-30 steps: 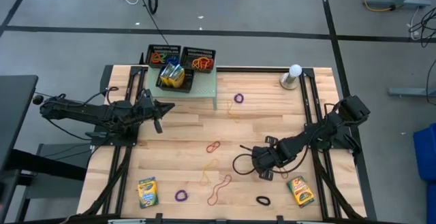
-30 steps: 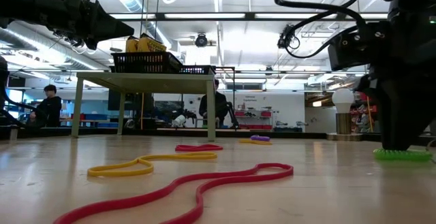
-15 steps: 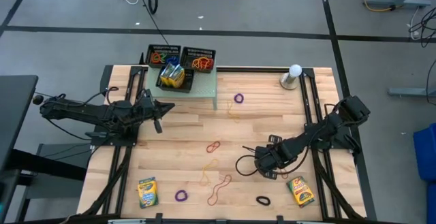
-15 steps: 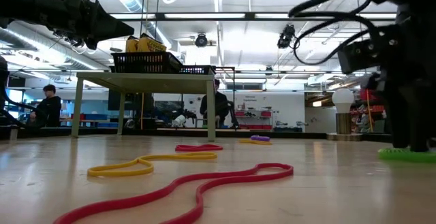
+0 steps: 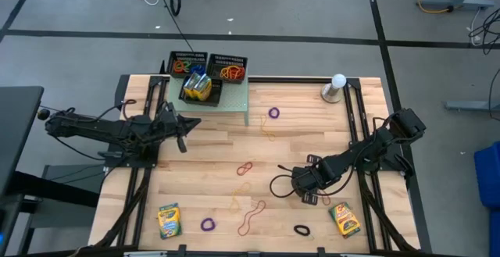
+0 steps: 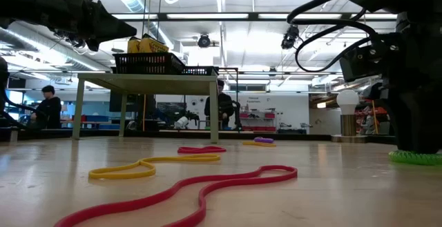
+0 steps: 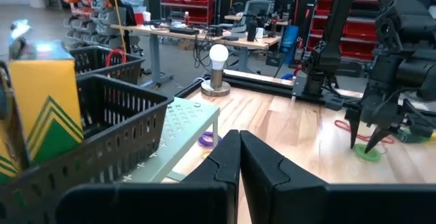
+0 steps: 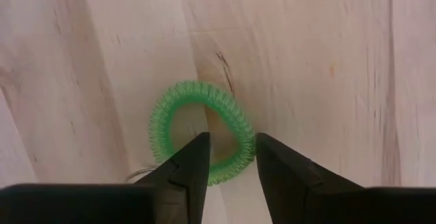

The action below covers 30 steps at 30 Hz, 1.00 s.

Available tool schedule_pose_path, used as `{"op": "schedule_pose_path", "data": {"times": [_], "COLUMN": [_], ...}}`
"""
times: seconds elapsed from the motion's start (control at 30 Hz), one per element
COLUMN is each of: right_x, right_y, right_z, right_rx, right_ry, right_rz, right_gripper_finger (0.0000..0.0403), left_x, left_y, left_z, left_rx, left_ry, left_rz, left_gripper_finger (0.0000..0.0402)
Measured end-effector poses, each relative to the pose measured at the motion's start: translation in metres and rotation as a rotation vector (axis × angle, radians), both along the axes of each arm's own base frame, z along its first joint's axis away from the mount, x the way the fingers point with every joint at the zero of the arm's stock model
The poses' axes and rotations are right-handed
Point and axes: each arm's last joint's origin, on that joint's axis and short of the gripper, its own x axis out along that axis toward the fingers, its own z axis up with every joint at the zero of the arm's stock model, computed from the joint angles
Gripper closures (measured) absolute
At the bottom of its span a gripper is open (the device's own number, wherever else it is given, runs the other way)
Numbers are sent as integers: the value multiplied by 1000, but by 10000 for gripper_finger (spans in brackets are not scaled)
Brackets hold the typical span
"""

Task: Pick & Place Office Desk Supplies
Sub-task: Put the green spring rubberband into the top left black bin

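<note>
Starting at the left edge of the wooden table point(image 5: 312, 132): the left arm was stretched out sideways, and the left gripper point(image 5: 181, 124) hung above the boards with its fingers pressed flat together, nothing between them. It sat just off the corner of a small pale-green stand point(image 5: 234, 101) near the table's far edge. That stand carried three black mesh trays point(image 5: 201, 77); two of them had red and orange bands inside, the front one point(image 5: 200, 91) had yellow-and-green crayon boxes standing up in it.

Down at the near left corner there was a loose crayon box point(image 5: 168, 220) lying flat, with a purple loop point(image 5: 208, 225) just beside it. Toward the middle a bunch of bands were scattered: a red one point(image 5: 245, 168), a yellow one point(image 5: 239, 187), a longer orange-red loop point(image 5: 251, 216), and another small purple one point(image 5: 273, 112) farther back near the stand.

Right of centre, the right gripper point(image 5: 305, 193) was down at the table surface, pointed straight at a green coiled band point(image 8: 203, 139). In the wrist view its fingers point(image 8: 193, 157) were partly apart, the tips over the near edge of that band, which still lay flat on the wood, so not really gripped as far as I could see. A black loop point(image 5: 301, 230) and a second crayon box point(image 5: 344, 219) lay near the front edge, just right of that. Far back right stood the ball-topped grey stand point(image 5: 336, 87).
</note>
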Motion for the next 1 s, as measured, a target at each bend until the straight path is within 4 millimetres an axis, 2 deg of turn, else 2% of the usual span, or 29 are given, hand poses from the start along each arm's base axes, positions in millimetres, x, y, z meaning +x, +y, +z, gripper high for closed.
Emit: {"op": "schedule_pose_path", "data": {"times": [0.2,0.4,0.5,0.57,0.67,0.83,1.0], "right_x": [1,3,9,12,17,36,57], "right_y": [0,1,-3,-6,-11,-22,-31], "right_z": [0,5,15,25,35,46,47], "right_rx": [-1,-21,-91,-146,-256,-467,-510], "right_ry": [-5,-23,-137,-228,-344,-588,-726], "right_rz": [23,60,63,50,14,-123,-198], "right_gripper_finger": [295,351,388,393,385,393,392], "left_x": [11,29,38,45,54,70,89], "left_y": [-1,-2,-5,-9,-16,-25,-38], "left_z": [-4,-23,-28,-29,-39,-66,-84], "left_rx": [23,-45,-45,-74,-112,-253,-312], "left_ry": [36,164,174,138,149,190,106], "left_rz": [-74,-106,-74,-79,-61,-69,-142], "left_gripper_finger": [388,392,396,390,365,305,251]}}
